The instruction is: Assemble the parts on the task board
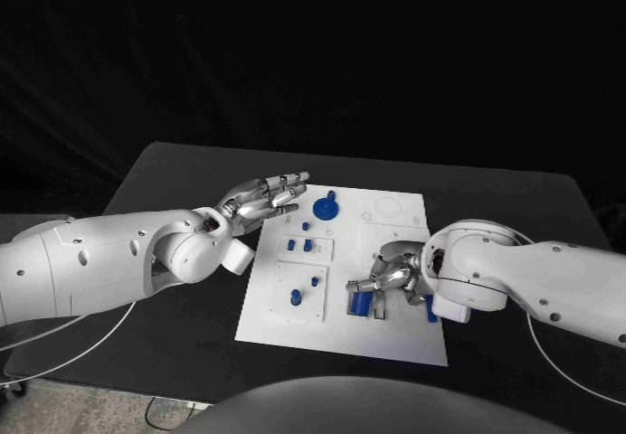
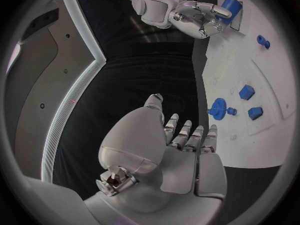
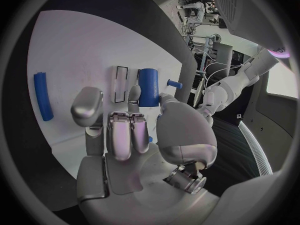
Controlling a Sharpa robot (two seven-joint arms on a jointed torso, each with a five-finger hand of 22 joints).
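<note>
Nearest the head camera, the right hand (image 1: 387, 276) hangs low over the white task board (image 1: 392, 339), fingers curled; 1 blue cylinder (image 1: 357, 303) lies at its fingertips, and whether they grip or merely touch it I cannot tell. A blue rod (image 3: 42, 95) lies apart on its other side. The left hand (image 1: 265, 199) hovers flat and empty beside the board's edge, fingers apart, a blue gear (image 1: 327, 210) just beyond them.

No readable text, label or number shows anywhere.
</note>
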